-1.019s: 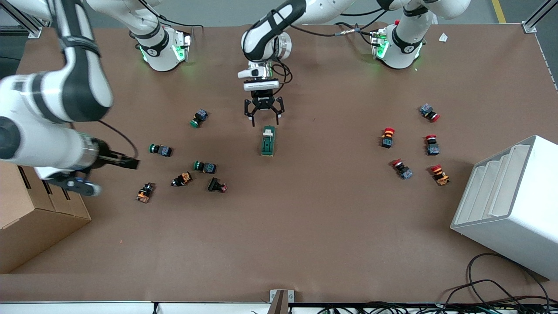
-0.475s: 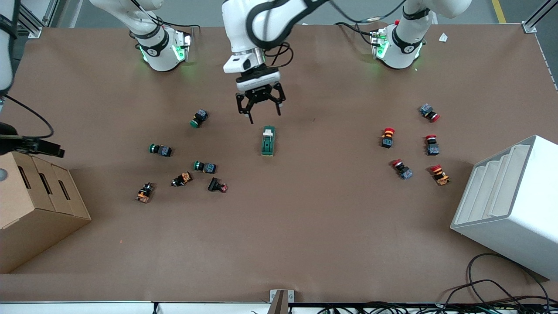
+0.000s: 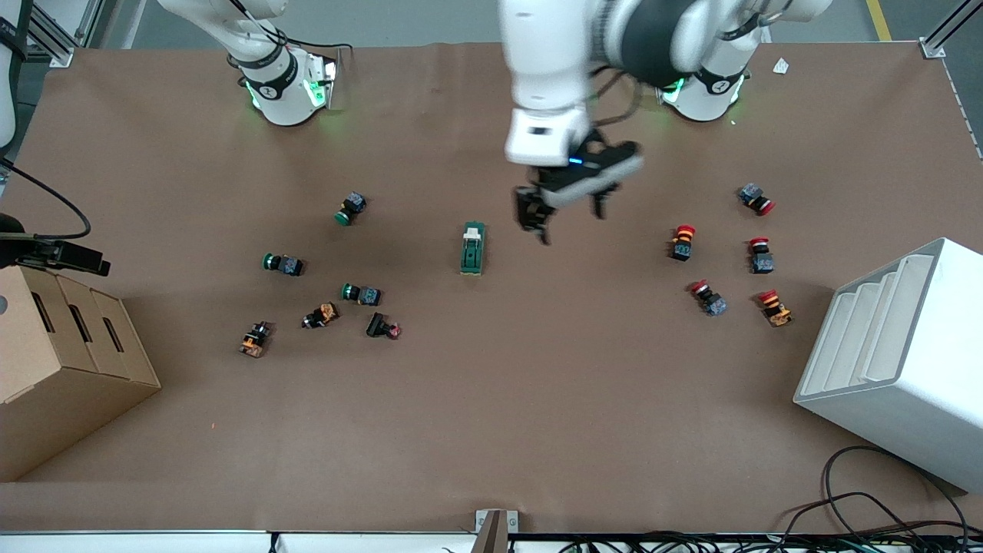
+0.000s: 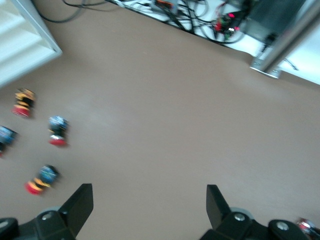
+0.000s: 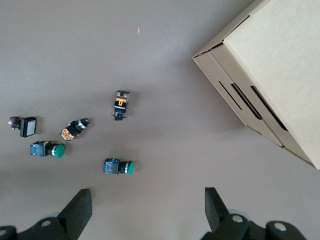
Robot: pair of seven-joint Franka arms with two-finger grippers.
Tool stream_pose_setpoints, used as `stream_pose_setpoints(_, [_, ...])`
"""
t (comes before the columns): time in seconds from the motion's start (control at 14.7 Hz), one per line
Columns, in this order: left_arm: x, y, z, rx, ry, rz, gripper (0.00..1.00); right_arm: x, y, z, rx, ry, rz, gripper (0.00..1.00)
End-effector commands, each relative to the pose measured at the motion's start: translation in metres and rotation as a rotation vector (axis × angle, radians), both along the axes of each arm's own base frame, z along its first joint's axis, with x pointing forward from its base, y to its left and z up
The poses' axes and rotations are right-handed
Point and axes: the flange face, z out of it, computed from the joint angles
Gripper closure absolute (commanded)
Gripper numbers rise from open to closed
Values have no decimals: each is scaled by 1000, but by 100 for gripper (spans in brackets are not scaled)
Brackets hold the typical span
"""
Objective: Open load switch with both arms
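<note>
The load switch (image 3: 472,248), a dark-green block with a white lever tab at its end farther from the front camera, lies flat mid-table, untouched. My left gripper (image 3: 564,217) hangs open over bare table beside the switch, toward the left arm's end; in the left wrist view the left gripper (image 4: 148,194) has only brown table between its fingers, and the switch is out of that view. My right gripper (image 5: 147,196) is open over bare table beside the cardboard box (image 5: 270,75). In the front view only a black part of the right hand (image 3: 73,259) shows at the picture's edge.
Green and orange push buttons (image 3: 322,299) lie scattered toward the right arm's end, all well away from the right fingers. Red-capped buttons (image 3: 722,261) lie toward the left arm's end, near a white stepped rack (image 3: 898,361). The cardboard box (image 3: 61,361) sits at the table's corner.
The left gripper swung from just above the switch's lever end to beside it, toward the left arm's end. The right arm drew back over the cardboard box and then held still.
</note>
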Motion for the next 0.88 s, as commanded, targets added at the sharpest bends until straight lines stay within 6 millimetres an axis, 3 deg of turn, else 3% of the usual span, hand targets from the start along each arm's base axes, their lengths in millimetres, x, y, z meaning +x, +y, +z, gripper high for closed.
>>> stream_pose_setpoints(0.0, [33, 66, 29, 16, 113, -51, 0, -6, 18, 15, -6, 39, 32, 0])
stream_pose_setpoints(0.14, [55, 117, 44, -4, 157, -89, 0, -6, 25, 24, 3, 30, 39, 0])
stream_pose_setpoints(0.34, [68, 181, 66, -59, 195, -148, 0, -15, 35, 25, 9, 71, 60, 0])
stream_pose_setpoints(0.61, [73, 273, 87, -90, 264, -313, 0, -32, 34, 40, 12, 82, 56, 0])
stream_pose_setpoints(0.81, [67, 335, 93, -119, 303, -414, 0, -52, 32, 54, 13, 54, 53, 0])
